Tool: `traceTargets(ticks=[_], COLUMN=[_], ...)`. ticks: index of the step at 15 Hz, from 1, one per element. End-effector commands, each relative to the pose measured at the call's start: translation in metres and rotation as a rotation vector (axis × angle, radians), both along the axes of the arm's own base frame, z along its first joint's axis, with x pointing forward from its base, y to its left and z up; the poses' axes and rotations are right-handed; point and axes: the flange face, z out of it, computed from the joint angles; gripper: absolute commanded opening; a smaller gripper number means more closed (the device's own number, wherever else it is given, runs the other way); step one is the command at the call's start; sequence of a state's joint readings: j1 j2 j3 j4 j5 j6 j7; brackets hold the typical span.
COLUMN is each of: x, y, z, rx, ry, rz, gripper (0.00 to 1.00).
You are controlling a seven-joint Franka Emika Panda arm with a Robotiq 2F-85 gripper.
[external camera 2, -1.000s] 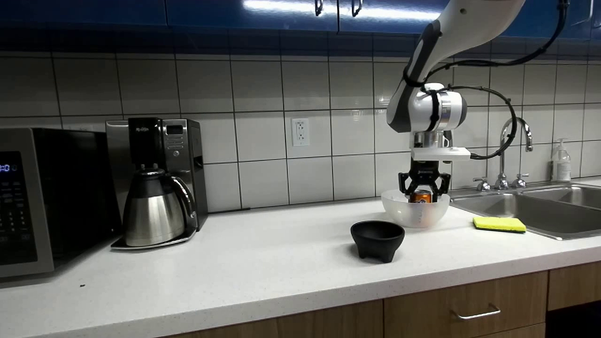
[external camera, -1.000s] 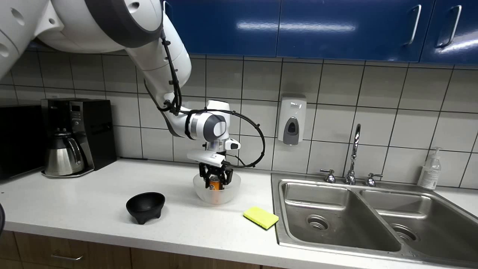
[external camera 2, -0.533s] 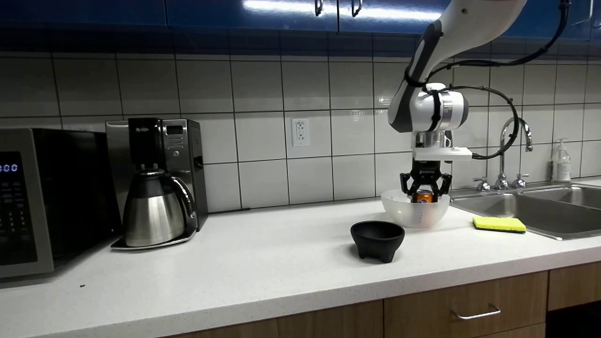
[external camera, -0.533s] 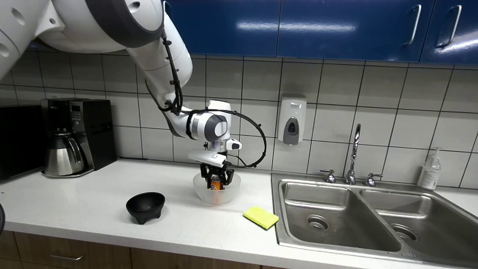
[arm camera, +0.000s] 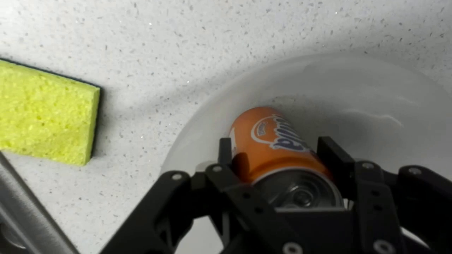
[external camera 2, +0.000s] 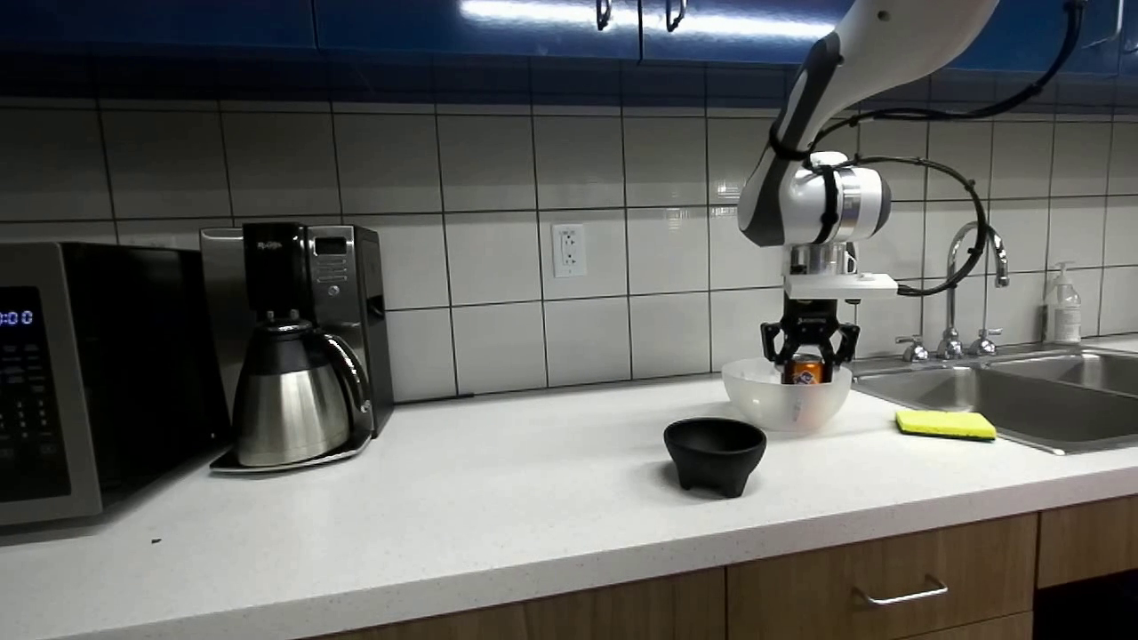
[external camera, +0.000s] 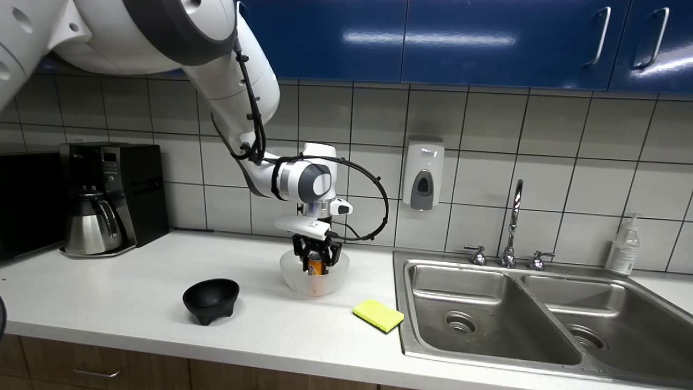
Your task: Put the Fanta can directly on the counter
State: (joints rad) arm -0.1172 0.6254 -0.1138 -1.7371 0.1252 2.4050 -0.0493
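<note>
The Fanta can [external camera: 315,266] is orange with a silvery top. It stands inside the outline of the translucent bowl [external camera 2: 756,402], and its lower part shows only faintly through the wall. My gripper [external camera 2: 806,377] reaches down into the bowl with its fingers on both sides of the can. In the wrist view the can [arm camera: 268,135] lies between both black fingers, which press on its upper sides. I cannot tell whether its base touches the bowl's bottom. The white counter [external camera: 260,330] runs under the bowl; it also shows in the wrist view [arm camera: 148,42].
A black footed bowl [external camera 2: 715,455] stands in front of the translucent bowl. A yellow sponge [external camera: 379,315] lies between that bowl and the steel sink [external camera: 405,338]. The coffee maker [external camera 2: 373,329] and microwave [external camera 2: 80,498] stand at the far end. The tiled wall [external camera: 373,222] is behind.
My gripper and the can have shifted together slightly toward the sink side and up a little. A bit more of the can shows. The bowl has not moved.
</note>
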Motion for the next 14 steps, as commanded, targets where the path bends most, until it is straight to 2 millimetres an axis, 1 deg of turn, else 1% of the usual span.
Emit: traceTargets(ticks=[1, 8, 14], x=[-0.007, -0.016, -0.039], y=[-0.006, -0.007, -0.012], z=[0.032, 0.072, 0.107], rx=[-0.006, -0.005, 0.005], ry=[-0.027, -0.070, -0.094], rz=[-0.005, -0.004, -0.006], gripper=[0.38, 0.38, 0.38])
